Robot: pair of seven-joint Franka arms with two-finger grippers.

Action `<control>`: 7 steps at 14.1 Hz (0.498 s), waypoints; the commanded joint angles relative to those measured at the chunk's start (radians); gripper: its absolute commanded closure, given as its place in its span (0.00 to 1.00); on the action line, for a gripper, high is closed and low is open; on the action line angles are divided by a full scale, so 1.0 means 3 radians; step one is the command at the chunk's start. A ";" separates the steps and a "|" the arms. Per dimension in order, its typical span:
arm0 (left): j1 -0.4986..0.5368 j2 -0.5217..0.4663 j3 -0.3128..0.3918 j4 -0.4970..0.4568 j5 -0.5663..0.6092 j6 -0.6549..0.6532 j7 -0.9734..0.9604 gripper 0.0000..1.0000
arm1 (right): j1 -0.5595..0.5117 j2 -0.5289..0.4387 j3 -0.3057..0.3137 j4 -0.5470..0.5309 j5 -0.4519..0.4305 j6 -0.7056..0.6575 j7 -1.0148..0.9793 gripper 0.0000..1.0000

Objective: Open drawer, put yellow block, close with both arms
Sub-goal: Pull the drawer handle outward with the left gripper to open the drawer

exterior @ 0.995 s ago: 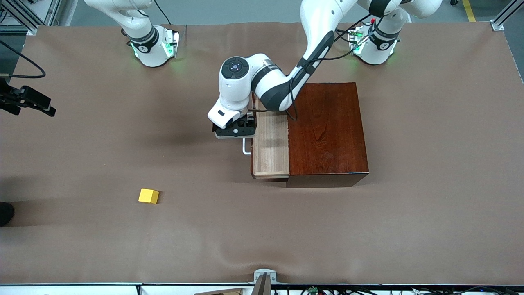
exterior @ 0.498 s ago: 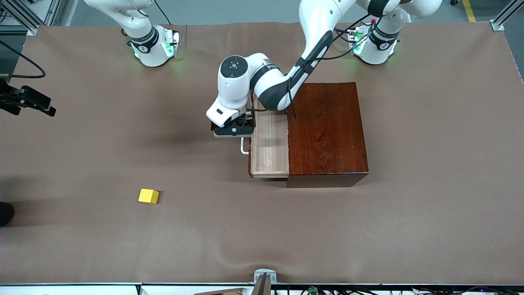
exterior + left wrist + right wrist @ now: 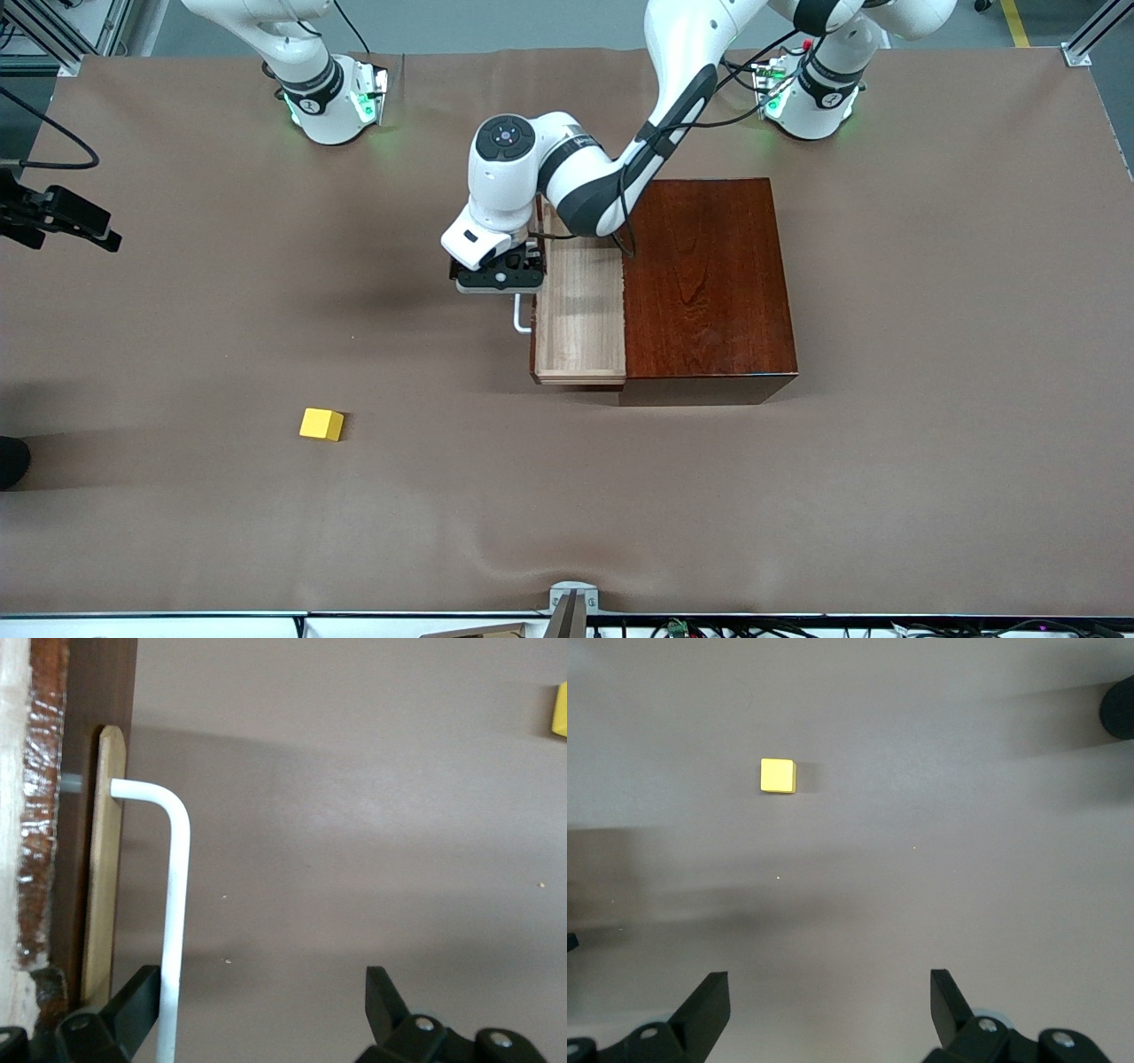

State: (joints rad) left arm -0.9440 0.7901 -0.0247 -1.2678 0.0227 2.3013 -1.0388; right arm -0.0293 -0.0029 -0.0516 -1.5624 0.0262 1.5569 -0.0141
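Right pincer [image 3: 824,1005]: one, spread wide, empty, high over counter [image 3: 177,532] at right arm's end. One yellow block [image 3: 321,424] on counter, well apart from box [image 3: 709,283]. Left pincer [image 3: 266,1010]: one, parted, straddling white handle [image 3: 174,904], not clenched. One drawer [image 3: 580,319], part open.

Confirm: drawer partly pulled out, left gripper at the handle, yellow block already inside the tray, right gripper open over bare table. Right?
Wrong on one point: the yellow block is not in the drawer. The front view shows it on the table, nearer the camera, toward the right arm's end. The rest holds: left gripper at the white handle, right gripper open over bare table.
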 commanded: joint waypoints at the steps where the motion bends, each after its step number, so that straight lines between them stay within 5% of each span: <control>1: -0.0070 0.0112 -0.0045 0.0151 -0.0081 0.0259 -0.0127 0.00 | -0.0015 0.0005 0.0014 0.0039 -0.0016 -0.0036 -0.0019 0.00; 7: -0.0049 0.0051 0.0001 0.0141 -0.0076 0.0234 -0.0132 0.00 | -0.0025 0.0000 0.0014 0.0039 -0.0016 -0.0041 -0.0055 0.00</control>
State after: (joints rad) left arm -0.9485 0.7903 -0.0271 -1.2664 0.0225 2.3474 -1.0627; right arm -0.0293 -0.0029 -0.0516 -1.5624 0.0262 1.5568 -0.0147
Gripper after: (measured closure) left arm 0.000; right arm 0.000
